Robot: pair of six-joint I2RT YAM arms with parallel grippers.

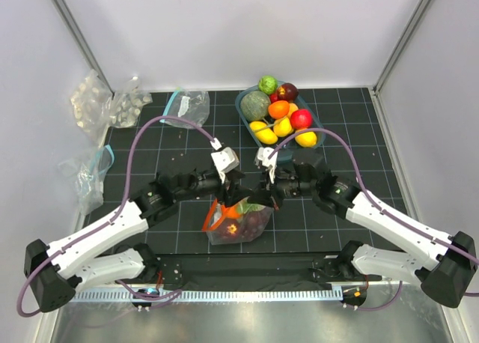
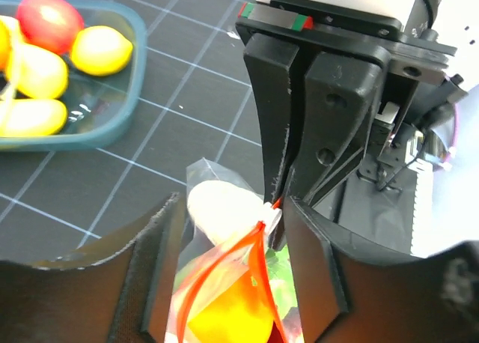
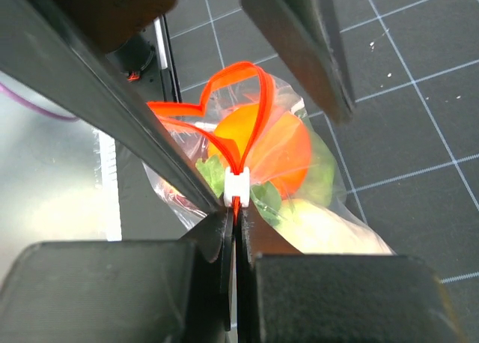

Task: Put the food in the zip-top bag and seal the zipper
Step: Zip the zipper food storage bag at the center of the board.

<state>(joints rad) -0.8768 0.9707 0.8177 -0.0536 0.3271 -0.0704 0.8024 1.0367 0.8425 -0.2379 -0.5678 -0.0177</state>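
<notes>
The zip-top bag [image 1: 238, 223] stands on the black mat near the front, holding an orange [image 3: 281, 152], green cabbage [image 3: 213, 174], purple grapes [image 1: 256, 222] and the white oblong vegetable [image 2: 221, 208]. Its orange-red zipper [image 3: 254, 111] gapes open in a loop, with a white slider [image 3: 236, 187] at one end. My right gripper [image 3: 238, 212] is shut on the zipper strip just behind the slider. My left gripper [image 2: 232, 208] is open, one finger on each side of the bag's mouth. In the top view both grippers, left [image 1: 230, 195] and right [image 1: 262, 197], meet over the bag.
A teal basket [image 1: 243, 107] at the back holds more food: lemons [image 1: 263, 133], a red apple [image 1: 301, 118], oranges, green pieces. Clear bags with teal strips lie at the back [image 1: 187, 103] and left [image 1: 93, 174]. Crumpled plastic [image 1: 105, 103] sits at the far left.
</notes>
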